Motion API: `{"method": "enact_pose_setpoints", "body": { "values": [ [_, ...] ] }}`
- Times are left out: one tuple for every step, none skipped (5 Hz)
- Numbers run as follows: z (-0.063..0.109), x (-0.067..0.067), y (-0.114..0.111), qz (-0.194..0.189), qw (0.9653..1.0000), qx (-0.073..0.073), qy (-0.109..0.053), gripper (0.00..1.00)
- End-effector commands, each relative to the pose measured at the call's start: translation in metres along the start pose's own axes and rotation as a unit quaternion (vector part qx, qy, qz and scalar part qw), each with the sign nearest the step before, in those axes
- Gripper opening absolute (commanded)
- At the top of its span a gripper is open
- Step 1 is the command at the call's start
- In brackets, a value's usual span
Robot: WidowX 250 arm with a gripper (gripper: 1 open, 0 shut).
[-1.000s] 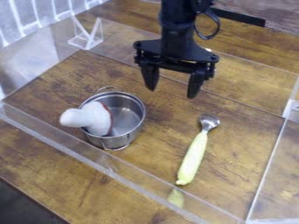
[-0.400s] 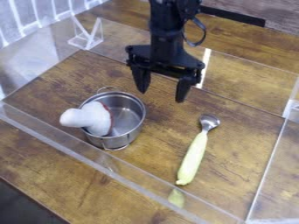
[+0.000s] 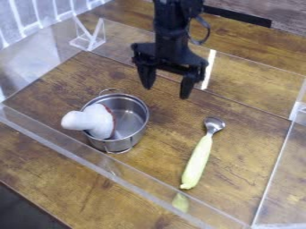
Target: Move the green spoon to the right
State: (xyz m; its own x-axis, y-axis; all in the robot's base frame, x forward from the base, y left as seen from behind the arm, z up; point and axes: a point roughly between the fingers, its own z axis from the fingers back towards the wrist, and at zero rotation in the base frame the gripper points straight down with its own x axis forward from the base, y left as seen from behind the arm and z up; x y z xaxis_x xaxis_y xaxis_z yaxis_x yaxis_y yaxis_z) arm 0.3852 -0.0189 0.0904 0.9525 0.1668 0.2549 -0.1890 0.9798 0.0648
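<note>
The green spoon [image 3: 199,159] lies flat on the wooden table, its yellow-green handle pointing toward the front and its small silver bowl [image 3: 214,125] at the far end. My gripper [image 3: 166,88] hangs from the black arm above the table's middle, behind and left of the spoon. Its two black fingers [image 3: 143,79] are spread apart and hold nothing. It is not touching the spoon.
A steel pot [image 3: 121,122] stands left of the spoon, with a white rounded object [image 3: 85,121] resting on its rim. A clear plastic wall [image 3: 120,174] runs along the front edge and the right side. A clear stand [image 3: 89,36] sits at the back left.
The gripper has drifted left and slightly back, away from the spoon, staying open. The spoon and pot have not moved.
</note>
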Motion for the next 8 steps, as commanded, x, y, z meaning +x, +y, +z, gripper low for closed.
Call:
{"method": "enact_pose_setpoints", "body": {
  "values": [
    [0.025, 0.027, 0.015, 0.046, 0.9983, 0.007, -0.035, 1.00],
    [0.021, 0.041, 0.027, -0.010, 0.9988, -0.014, -0.046, 1.00],
    [0.016, 0.050, 0.039, -0.059, 0.9965, -0.029, -0.052, 1.00],
    [0.016, 0.049, 0.042, -0.079, 0.9949, -0.031, -0.055, 1.00],
    [0.013, 0.049, 0.041, -0.097, 0.9933, -0.034, -0.054, 1.00],
    [0.011, 0.048, 0.030, -0.090, 0.9944, -0.035, -0.043, 1.00],
    [0.009, 0.045, 0.024, -0.097, 0.9940, -0.040, -0.033, 1.00],
    [0.012, 0.043, 0.016, -0.106, 0.9930, -0.045, -0.027, 1.00]
  ]
}}
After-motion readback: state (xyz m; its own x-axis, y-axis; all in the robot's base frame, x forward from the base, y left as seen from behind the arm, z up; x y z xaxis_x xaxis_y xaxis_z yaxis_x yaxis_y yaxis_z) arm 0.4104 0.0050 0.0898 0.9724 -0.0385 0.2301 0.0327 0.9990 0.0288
